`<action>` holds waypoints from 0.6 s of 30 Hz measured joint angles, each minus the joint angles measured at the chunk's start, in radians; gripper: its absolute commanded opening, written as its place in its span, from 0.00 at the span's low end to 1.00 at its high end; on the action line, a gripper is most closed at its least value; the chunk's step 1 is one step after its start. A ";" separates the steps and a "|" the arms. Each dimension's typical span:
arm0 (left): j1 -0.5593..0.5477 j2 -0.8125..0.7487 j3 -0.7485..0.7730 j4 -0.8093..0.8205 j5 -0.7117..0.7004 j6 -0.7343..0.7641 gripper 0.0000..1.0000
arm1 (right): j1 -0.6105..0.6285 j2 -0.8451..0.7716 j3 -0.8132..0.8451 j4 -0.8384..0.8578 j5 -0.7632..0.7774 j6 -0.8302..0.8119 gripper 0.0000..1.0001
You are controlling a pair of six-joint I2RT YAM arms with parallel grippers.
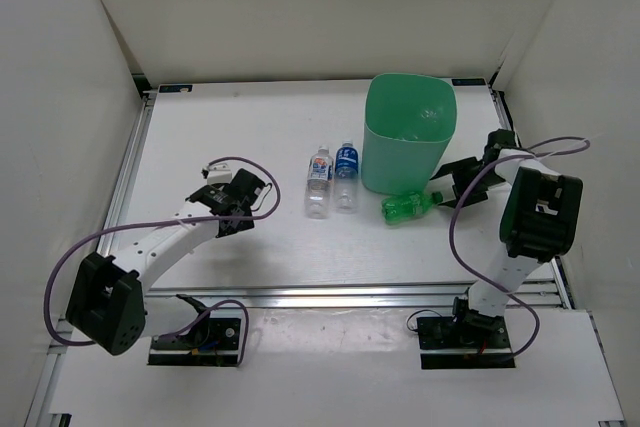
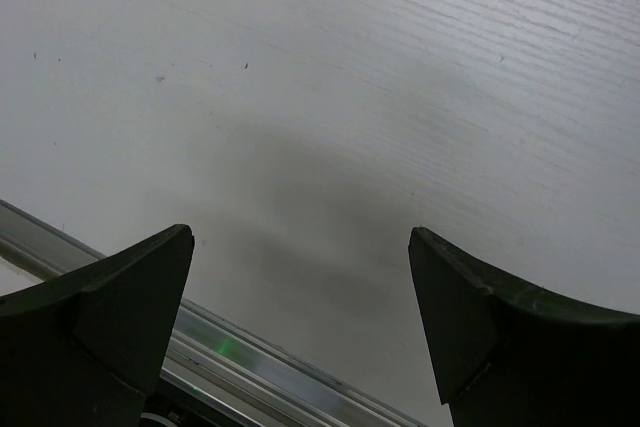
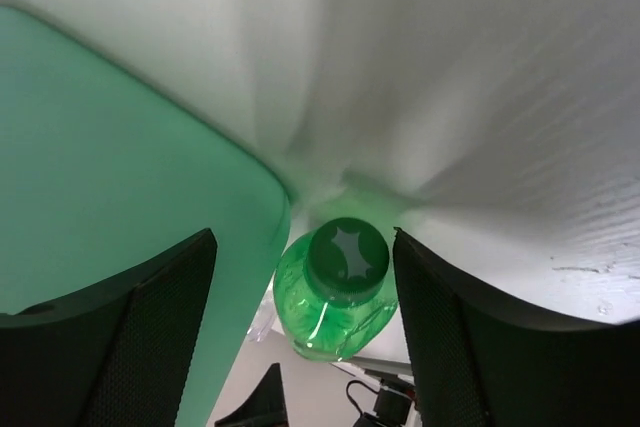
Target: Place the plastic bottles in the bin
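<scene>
The mint-green bin stands at the back right. A green bottle lies on its side at the bin's front foot. My right gripper is open, its fingers on either side of the bottle's cap end without gripping. In the right wrist view the green cap sits between the open jaws, with the bin wall at left. Two clear bottles lie left of the bin, one white-red labelled, one blue labelled. The plain clear bottle is not clearly seen. My left gripper is open and empty over bare table.
White walls enclose the table on three sides. Aluminium rails run along the left edge, the right edge and the front edge. A rail also shows in the left wrist view. A looped cable hangs off each arm.
</scene>
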 measured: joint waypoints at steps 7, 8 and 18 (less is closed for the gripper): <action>0.001 0.019 0.005 -0.040 -0.016 -0.026 1.00 | 0.010 0.050 0.013 -0.029 0.041 0.004 0.57; 0.001 0.022 0.006 -0.046 -0.018 -0.031 1.00 | 0.010 0.054 0.013 -0.035 0.046 0.002 0.50; 0.001 0.047 0.014 -0.083 -0.029 -0.064 1.00 | 0.010 0.060 0.013 -0.084 0.098 0.000 0.11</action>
